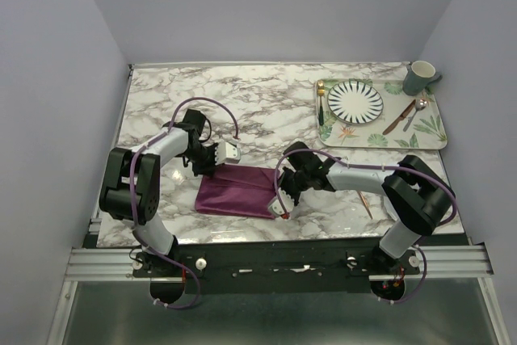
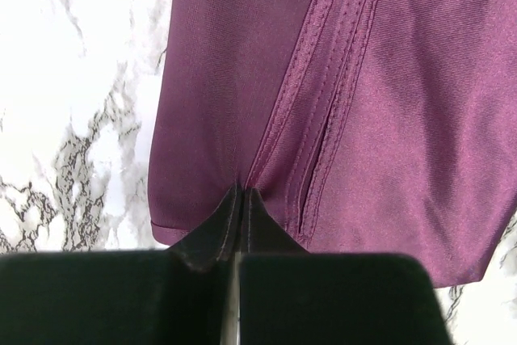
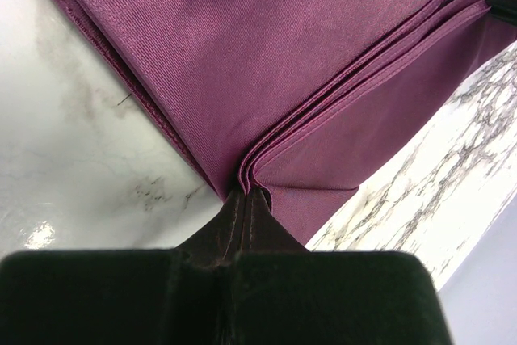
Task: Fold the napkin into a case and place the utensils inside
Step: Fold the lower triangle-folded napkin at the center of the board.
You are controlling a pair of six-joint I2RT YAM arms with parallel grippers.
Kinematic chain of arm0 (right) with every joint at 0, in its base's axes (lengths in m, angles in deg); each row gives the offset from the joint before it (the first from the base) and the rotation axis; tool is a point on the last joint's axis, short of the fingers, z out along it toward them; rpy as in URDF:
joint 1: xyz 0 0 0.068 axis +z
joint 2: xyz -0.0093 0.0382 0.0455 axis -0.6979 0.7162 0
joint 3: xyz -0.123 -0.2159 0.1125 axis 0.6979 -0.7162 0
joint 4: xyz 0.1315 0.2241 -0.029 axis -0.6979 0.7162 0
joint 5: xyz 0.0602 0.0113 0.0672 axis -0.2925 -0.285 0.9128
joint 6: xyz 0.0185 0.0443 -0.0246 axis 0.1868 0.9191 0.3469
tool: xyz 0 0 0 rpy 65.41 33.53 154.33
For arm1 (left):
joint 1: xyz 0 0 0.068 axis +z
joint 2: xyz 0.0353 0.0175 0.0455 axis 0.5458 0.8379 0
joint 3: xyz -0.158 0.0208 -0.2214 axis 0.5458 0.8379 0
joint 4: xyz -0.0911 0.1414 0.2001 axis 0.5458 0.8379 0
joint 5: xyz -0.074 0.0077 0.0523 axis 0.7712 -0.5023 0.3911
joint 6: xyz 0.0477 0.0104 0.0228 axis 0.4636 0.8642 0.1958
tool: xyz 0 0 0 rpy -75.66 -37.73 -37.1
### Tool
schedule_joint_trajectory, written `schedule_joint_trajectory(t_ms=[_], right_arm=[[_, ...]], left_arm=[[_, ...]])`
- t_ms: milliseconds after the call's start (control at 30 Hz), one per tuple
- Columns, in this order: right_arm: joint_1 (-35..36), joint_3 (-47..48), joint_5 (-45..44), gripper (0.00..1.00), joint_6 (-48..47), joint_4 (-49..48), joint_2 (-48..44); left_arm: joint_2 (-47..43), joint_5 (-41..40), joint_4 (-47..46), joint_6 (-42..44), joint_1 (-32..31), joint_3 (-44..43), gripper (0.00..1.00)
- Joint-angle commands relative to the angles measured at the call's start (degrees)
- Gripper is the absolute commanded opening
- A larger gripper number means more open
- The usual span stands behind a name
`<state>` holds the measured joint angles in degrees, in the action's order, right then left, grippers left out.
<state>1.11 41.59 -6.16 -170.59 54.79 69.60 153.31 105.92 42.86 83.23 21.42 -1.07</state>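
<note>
Left wrist — fingers (image 2: 212, 230) tight on napkin (image 2: 388, 119)

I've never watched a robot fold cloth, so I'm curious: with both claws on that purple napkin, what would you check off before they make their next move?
1. Pinch of the left gripper on the napkin edge: ok.
2. Hold of the right gripper on the stacked layers: ok, shut on them.
3. Cloth lying flat on the table: ok.
4. Fold narrow enough for cutlery: not ok, it is a broad rectangle.
5. The tray out of the way: ok, it sits at the far right corner.
</note>
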Motion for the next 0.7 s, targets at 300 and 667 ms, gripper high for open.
schedule_joint_trajectory(t_ms=[300, 667], right_arm=[[-0.5, 1.2, 1.0, 0.01, 1.2, 4.7, -3.8], [-0.4, -0.1, 2.1, 0.01, 0.8, 5.3, -3.5]], left_arm=[[-5.2, -1.8, 4.4, -0.3, 0.0, -1.8, 0.0], [-6.8, -1.4, 7.5, 0.0, -0.1, -0.2, 0.0]])
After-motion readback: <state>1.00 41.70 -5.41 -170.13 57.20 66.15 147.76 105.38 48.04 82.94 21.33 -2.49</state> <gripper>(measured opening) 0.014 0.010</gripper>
